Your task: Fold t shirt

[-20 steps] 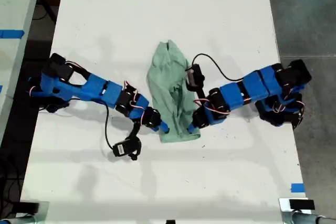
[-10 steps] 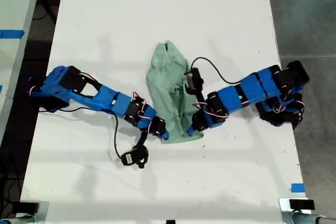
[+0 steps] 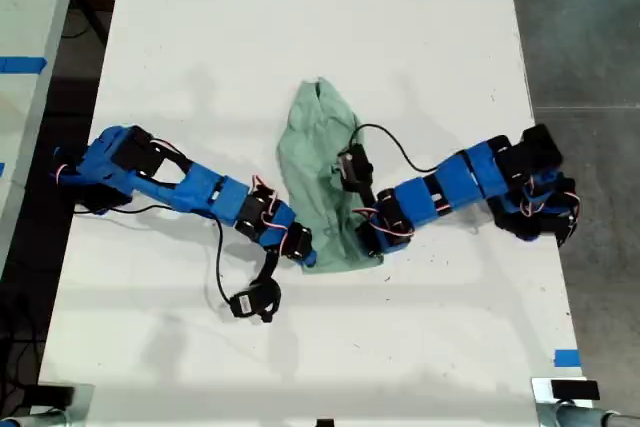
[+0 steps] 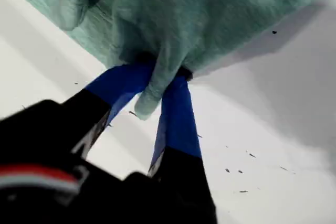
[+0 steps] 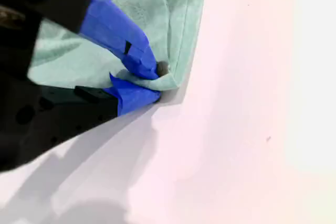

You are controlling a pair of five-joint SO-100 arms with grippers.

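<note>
The pale mint-green t shirt [image 3: 318, 162] lies crumpled in a narrow strip at the middle of the white table [image 3: 300, 27]. My first gripper [image 3: 308, 257] comes in from the exterior view's left and is shut on the t shirt's near corner there. In its wrist view a fold of the t shirt [image 4: 199, 9] hangs between the blue fingers [image 4: 178, 108] of my first gripper [image 4: 157, 74]. My second gripper [image 3: 365, 245] reaches in from the exterior view's right. In its own wrist view my second gripper [image 5: 152, 80] pinches the hemmed corner of the t shirt [image 5: 142, 3].
The table's edges run down both sides of the exterior view, with grey floor [image 3: 585, 37] at its right. Blue tape [image 3: 566, 358] marks the near corner on that side. A second table [image 3: 25, 27] stands at the exterior view's left.
Both arms have lowered their grippers at the t shirt's near end. The first arm's wrist dropped lower and the second arm's shifted toward the exterior view's left. The cloth has hardly moved.
</note>
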